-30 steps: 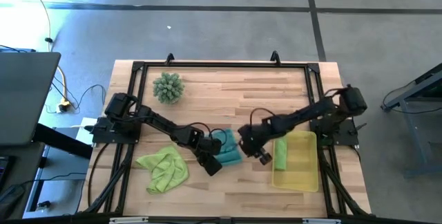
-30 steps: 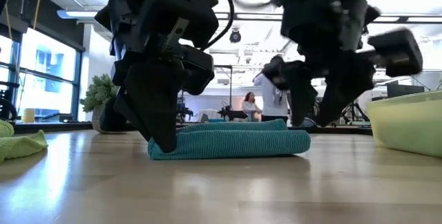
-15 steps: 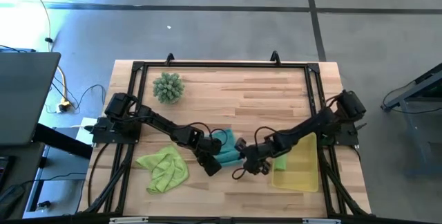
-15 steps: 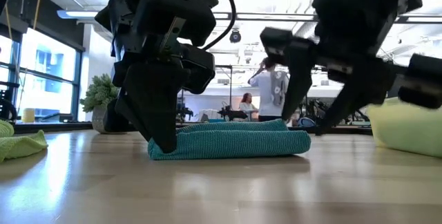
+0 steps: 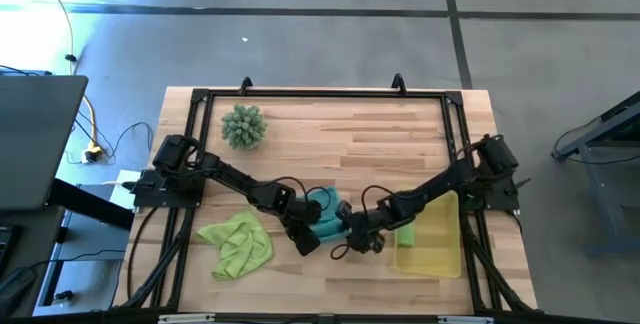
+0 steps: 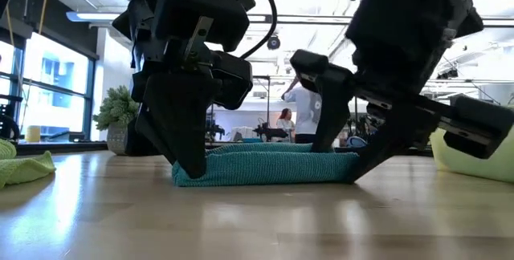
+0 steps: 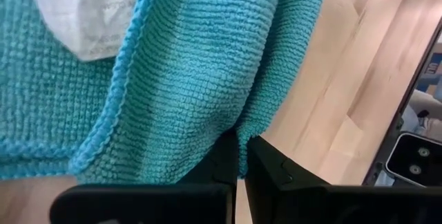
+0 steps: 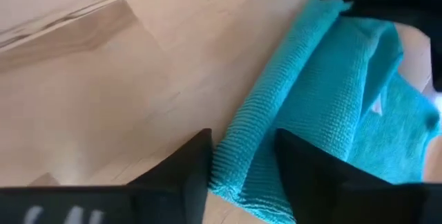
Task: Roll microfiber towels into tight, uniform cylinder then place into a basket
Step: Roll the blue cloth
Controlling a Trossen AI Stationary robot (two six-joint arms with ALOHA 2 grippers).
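Presently: left end effector (image 5: 306, 241), pressed together, pinching the teal towel (image 5: 328, 214) at lower centre; right end effector (image 5: 350, 236), fingers spread, straddling its opposite end. Towel partly rolled. One green towel (image 5: 405, 232) in basket (image 5: 432, 256), lower right; another (image 5: 238, 243) crumpled, lower left, unrolled.

We see the teal towel (image 7: 207, 79) filling most of the left wrist view, folded so a stitched hem runs across it, with a white label (image 7: 86, 13) on one layer. The left gripper (image 7: 240, 156) pinches the towel's edge between its 2 closed dark fingers (image 7: 276, 172). Light wooden table (image 7: 352, 92) lies beside it.
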